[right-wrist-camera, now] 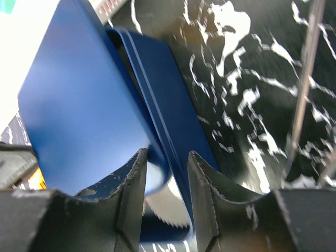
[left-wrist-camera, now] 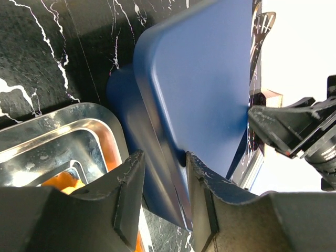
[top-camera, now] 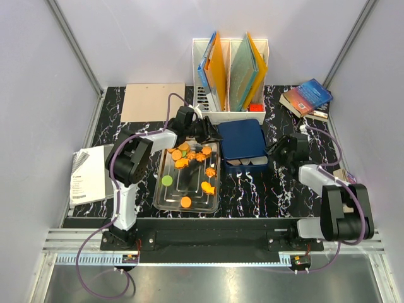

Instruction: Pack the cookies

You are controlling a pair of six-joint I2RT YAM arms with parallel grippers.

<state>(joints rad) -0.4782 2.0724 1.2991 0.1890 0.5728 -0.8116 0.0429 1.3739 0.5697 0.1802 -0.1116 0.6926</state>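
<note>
Looking down from the overhead view: cookies (top-camera: pixel 189 156) all lie in the metal tray (top-camera: pixel 158 189), left of centre on the bench (top-camera: pixel 265 189). Most are orange and bunched at the tray's far end. One green and two orange lie loose toward its near end. None in the blue box (top-camera: pixel 246 169) that I can see.

Blue box sits just right of the tray. Its lid (top-camera: pixel 241 139) lies over it, pushed toward the far side. A near strip is uncovered, and white paper cups (top-camera: pixel 243 163) show there.

Left pincer (left-wrist-camera: pixel 163 160) is at the lid's far left corner, beside the tray's far right corner. Jaws are part-way apart with the lid's rim running between them. I cannot tell whether they press on it.

Right pincer (right-wrist-camera: pixel 164 155) is at the lid's right edge. Jaws are narrowly apart, astride the rim, with a white cup showing below the gap. I cannot tell whether that is a grip either.

In both wrist views the lid looks tilted over the box, not seated flat.

Elsewhere:
- White file holder (top-camera: pixel 230 117) with folders stands at the far edge, behind the box.
- Books (top-camera: pixel 308 96) are stacked in the far right corner.
- Brown board (top-camera: pixel 153 101) lies flat toward the far left.
- Booklet (top-camera: pixel 88 175) lies at the left edge.
</note>
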